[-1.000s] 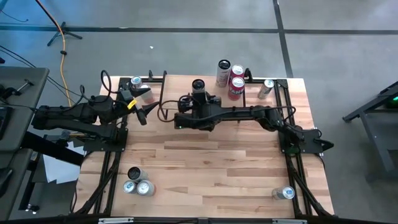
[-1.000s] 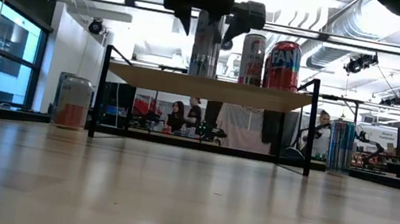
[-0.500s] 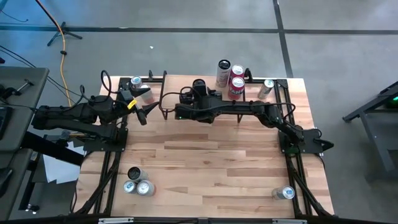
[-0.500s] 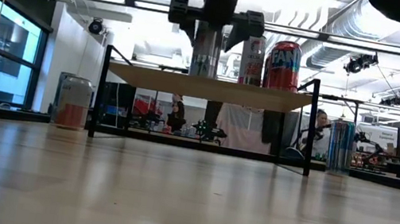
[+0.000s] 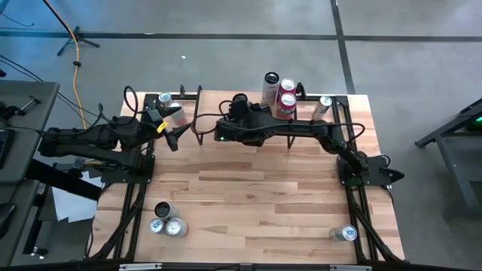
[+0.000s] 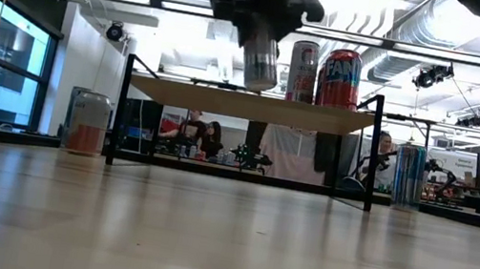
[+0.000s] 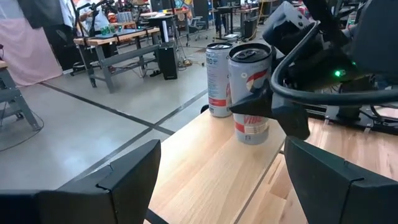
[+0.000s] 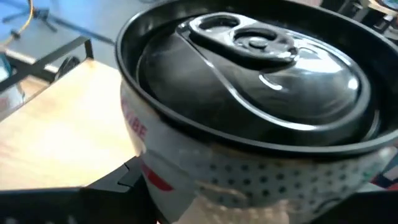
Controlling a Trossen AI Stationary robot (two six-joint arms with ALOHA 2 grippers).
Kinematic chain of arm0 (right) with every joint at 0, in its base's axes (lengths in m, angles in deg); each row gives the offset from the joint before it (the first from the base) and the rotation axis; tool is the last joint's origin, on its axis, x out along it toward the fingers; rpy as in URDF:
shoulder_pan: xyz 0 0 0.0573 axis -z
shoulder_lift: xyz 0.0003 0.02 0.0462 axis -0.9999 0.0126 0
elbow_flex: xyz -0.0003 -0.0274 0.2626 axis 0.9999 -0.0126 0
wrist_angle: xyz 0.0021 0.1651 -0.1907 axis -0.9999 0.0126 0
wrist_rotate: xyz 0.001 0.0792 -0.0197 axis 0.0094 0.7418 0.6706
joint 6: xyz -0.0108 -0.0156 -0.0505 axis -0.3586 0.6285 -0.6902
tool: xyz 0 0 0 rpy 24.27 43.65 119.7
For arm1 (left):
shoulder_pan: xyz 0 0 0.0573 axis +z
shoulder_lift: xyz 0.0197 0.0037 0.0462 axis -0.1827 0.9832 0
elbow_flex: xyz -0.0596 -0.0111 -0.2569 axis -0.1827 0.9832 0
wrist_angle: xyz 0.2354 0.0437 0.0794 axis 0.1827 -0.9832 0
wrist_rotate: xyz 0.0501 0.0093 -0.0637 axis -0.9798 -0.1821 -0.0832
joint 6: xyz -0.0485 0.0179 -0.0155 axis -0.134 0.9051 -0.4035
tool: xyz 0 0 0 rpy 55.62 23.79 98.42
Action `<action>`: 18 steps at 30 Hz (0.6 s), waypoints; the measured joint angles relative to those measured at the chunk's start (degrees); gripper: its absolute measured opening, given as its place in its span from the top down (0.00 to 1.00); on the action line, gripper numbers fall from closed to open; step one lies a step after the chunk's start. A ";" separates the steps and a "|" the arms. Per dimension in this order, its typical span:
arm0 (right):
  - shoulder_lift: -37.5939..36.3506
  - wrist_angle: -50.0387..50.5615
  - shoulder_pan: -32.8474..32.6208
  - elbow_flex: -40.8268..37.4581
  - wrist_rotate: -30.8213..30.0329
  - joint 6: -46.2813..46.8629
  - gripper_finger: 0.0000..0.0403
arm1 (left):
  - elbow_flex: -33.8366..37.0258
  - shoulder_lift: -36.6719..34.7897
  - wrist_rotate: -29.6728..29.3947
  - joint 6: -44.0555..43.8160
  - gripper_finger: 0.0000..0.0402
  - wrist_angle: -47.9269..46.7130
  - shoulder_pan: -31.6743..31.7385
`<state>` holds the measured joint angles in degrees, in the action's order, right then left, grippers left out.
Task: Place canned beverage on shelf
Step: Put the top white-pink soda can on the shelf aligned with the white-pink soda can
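Observation:
My right gripper [image 6: 263,24] is shut on a white canned beverage [image 6: 260,61] with a black top [image 8: 249,68]. It holds the can tilted just above the shelf's [image 6: 320,116] light plank top. Three more cans [image 6: 303,70] [image 6: 339,78] stand upright on the shelf to its right. In the high view the held can [image 5: 239,100] is at the table's far edge, left of those cans. My left gripper [image 7: 217,186] waits open at the table's far left [image 5: 172,138], facing the shelf. My right gripper holds the can by the upper part of its side wall [image 6: 258,33], one finger on each side, and its own body hides the pads. It comes slanting down from above and the table's right. The can hangs below it, tilted, its bottom [image 6: 261,86] just off the plank.
An orange can [image 6: 88,123] stands on the table left of the shelf and a blue can [image 6: 408,177] right of it. Three cans [image 5: 166,220] stand at the near left corner and one [image 5: 346,233] at the near right. The table's middle [image 5: 248,196] is bare wood.
The can stood upright on the shelf between my right gripper's fingers. The fingers have closed in on it, and the gripper has rolled and risen a little toward the far edge. The can is now tipped and lifted off the plank.

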<state>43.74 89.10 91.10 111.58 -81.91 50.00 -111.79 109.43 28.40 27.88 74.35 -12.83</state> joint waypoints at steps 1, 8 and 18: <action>-0.24 -0.16 -0.09 0.00 0.85 -1.79 0.42 | 0.00 0.00 0.00 0.00 0.25 0.00 0.01; -2.07 -8.06 -0.44 -0.44 11.93 -22.12 0.42 | 0.00 0.00 0.00 0.00 0.25 -0.03 0.00; -2.27 -8.87 1.66 -0.50 18.53 -32.28 0.42 | 0.00 0.00 -0.02 0.00 0.25 -0.15 0.00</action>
<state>41.47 80.23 92.76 111.08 -63.38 17.72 -111.79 109.43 28.38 27.88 74.19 -12.83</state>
